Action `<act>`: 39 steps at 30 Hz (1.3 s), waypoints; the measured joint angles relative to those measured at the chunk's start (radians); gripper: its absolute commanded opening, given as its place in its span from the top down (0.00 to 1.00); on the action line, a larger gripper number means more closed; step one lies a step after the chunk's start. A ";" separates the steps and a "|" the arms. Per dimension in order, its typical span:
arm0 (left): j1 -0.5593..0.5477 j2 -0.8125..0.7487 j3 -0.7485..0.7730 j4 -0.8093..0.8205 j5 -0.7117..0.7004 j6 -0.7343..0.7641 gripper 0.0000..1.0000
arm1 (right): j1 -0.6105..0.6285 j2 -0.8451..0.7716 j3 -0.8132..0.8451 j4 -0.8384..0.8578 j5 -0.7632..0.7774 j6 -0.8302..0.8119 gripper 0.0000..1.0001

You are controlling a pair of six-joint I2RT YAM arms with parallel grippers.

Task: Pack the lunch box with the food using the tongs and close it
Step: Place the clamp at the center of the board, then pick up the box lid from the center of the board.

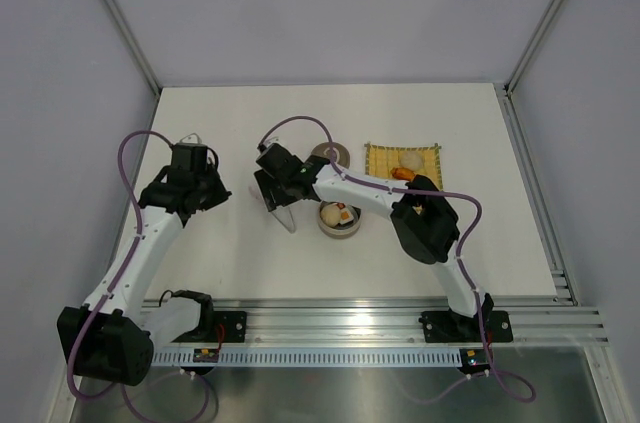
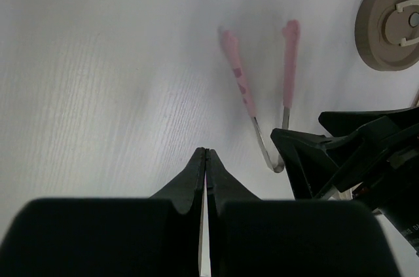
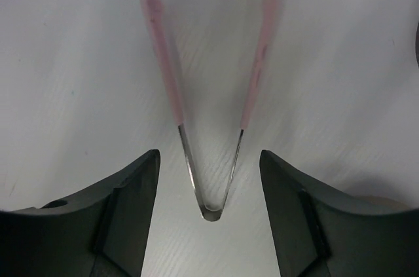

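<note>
on the white table (image 1: 240, 123), the right gripper (image 3: 209, 154) hangs with its jaws spread wide over the tongs (image 3: 173, 93), which lie flat just left of the tin (image 1: 340, 236). the two black fingers (image 3: 131, 205) stand either side of the tongs' joined metal end with a gap on each side, gripping nothing; the pink arms fan out away from the fingers. farther left of the tin, well apart from it, the left gripper (image 2: 206, 152) hovers above bare table with its jaws pressed together and nothing between them. the tin sits open, holding a cream ball (image 1: 335, 213) and an orange bit (image 1: 346, 211). its round lid (image 1: 329, 153), ring handle up, lies on the table just behind the tin. behind and to the right of the tin is a yellow mat (image 1: 380, 155) carrying a pale piece (image 1: 410, 158) and an orange piece (image 1: 402, 173), partly hidden by the right arm.
</note>
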State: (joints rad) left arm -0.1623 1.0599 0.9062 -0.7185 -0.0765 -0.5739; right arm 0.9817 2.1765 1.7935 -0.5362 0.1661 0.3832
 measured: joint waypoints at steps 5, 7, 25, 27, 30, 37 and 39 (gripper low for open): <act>0.010 -0.001 0.001 -0.001 -0.012 0.007 1.00 | 0.000 -0.041 -0.005 -0.005 0.030 -0.021 0.28; 0.012 -0.001 0.002 -0.002 -0.014 0.010 1.00 | -0.003 -0.087 -0.013 -0.006 0.049 -0.030 0.28; 0.014 -0.007 0.002 0.002 0.024 0.020 1.00 | -0.396 -0.162 -0.041 -0.086 -0.038 -0.104 0.27; 0.014 -0.007 0.002 0.002 0.028 0.022 1.00 | -0.403 -0.114 -0.002 -0.111 -0.061 -0.114 0.27; 0.014 -0.007 0.002 0.002 0.032 0.025 1.00 | -0.416 -0.031 0.079 -0.134 -0.099 -0.133 0.28; 0.014 -0.006 0.001 0.002 0.043 0.029 1.00 | -0.434 0.103 0.217 -0.157 -0.135 -0.153 0.37; 0.014 -0.006 0.001 0.002 0.044 0.031 1.00 | -0.442 0.126 0.236 -0.165 -0.141 -0.154 0.39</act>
State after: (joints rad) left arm -0.1482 1.0538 0.9073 -0.7170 -0.0322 -0.5426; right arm 0.5396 2.3028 2.0293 -0.7013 0.0250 0.2291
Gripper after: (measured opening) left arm 0.002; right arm 0.633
